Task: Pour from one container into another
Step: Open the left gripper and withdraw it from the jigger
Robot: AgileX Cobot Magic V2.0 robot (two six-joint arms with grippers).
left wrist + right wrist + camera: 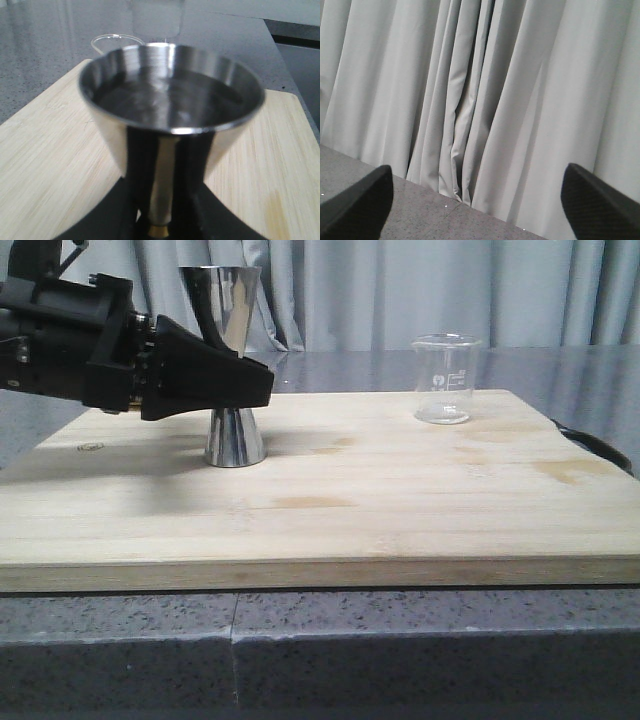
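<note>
The steel jigger stands upright on the left part of the wooden board. My left gripper reaches in from the left and is shut on its narrow waist. In the left wrist view the black fingers flank the gold band under the jigger's wide upper cup. The clear glass beaker stands upright near the board's far right edge, well apart from the jigger; its rim shows behind the jigger. My right gripper is open, faces the curtain and holds nothing.
The board lies on a grey speckled counter whose front edge is close to the camera. A grey curtain hangs behind. A dark object pokes out at the board's right edge.
</note>
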